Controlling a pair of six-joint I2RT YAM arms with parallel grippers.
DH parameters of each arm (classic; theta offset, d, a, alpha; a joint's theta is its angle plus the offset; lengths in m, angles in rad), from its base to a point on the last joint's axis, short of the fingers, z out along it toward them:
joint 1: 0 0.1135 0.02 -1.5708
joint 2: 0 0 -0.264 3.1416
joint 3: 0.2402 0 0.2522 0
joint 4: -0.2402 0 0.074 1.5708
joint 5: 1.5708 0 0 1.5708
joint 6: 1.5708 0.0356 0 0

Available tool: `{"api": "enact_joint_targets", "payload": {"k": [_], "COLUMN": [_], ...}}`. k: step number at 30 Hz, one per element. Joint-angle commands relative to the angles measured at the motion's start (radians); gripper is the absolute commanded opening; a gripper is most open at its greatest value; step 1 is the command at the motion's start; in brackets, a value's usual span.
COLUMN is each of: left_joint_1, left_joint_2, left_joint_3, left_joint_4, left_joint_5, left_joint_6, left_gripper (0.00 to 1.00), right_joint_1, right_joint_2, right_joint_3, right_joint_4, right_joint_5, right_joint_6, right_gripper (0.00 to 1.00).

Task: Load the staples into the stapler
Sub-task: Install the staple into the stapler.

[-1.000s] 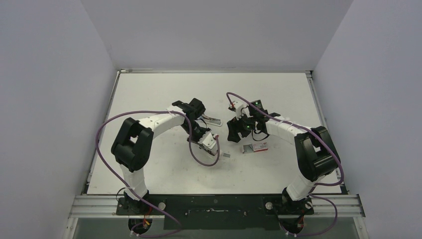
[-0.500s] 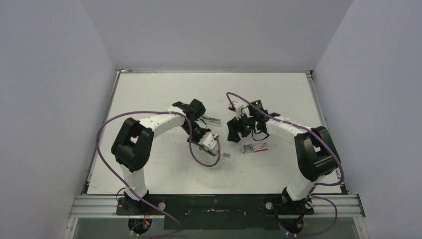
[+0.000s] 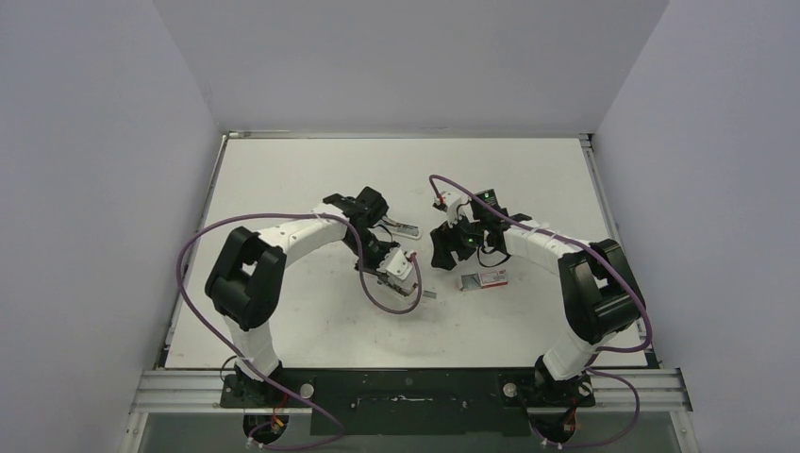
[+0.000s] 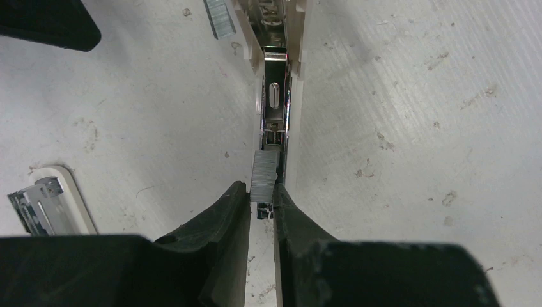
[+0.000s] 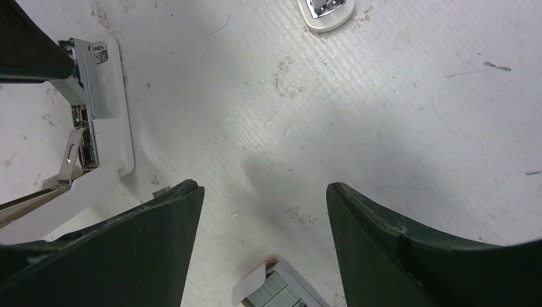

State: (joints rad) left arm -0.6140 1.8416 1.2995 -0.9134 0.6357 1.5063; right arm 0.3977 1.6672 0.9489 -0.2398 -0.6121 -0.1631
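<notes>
The white stapler [image 3: 398,267] lies open on the table, its metal channel [image 4: 276,109] facing up. My left gripper [image 3: 382,253] is shut on a silvery strip of staples [image 4: 264,179] and holds it at the near end of that channel; its fingertips [image 4: 238,195] pinch the strip's sides. My right gripper [image 3: 441,253] is open and empty, hovering just right of the stapler [image 5: 96,102]. The red-and-white staple box [image 3: 483,278] lies open right of it, with strips showing inside in the right wrist view [image 5: 275,293].
A loose staple strip [image 3: 429,294] lies on the table beyond the stapler's tip and shows in the left wrist view [image 4: 219,16]. A small white-and-metal piece [image 3: 406,226] lies behind the stapler. Walls enclose the table on three sides.
The left arm's elbow has shifted slightly left and its cable has sagged. Both grippers, the stapler and the box stay where they were.
</notes>
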Motion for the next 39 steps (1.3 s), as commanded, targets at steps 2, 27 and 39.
{"api": "enact_joint_targets", "payload": {"k": [2,27,39], "left_joint_1": [-0.001,-0.013,-0.013], "left_joint_2": [-0.092,-0.151,-0.154], "left_joint_3": [-0.021,-0.12,-0.144], "left_joint_4": [0.05,0.197,0.199], "left_joint_5": [0.047,0.015,0.009], "left_joint_6": [-0.059,-0.293,-0.263], "left_gripper": [0.0,0.0,0.0], "right_joint_1": [-0.009,-0.01,-0.01], "right_joint_2": [0.008,0.015,0.015], "right_joint_3": [0.028,0.03,0.032], "right_joint_4": [0.028,0.026,0.023], "right_joint_5": [-0.024,-0.021,-0.023], "right_joint_6": [-0.004,-0.005,-0.006], "right_gripper": [0.72,0.72,0.71]}}
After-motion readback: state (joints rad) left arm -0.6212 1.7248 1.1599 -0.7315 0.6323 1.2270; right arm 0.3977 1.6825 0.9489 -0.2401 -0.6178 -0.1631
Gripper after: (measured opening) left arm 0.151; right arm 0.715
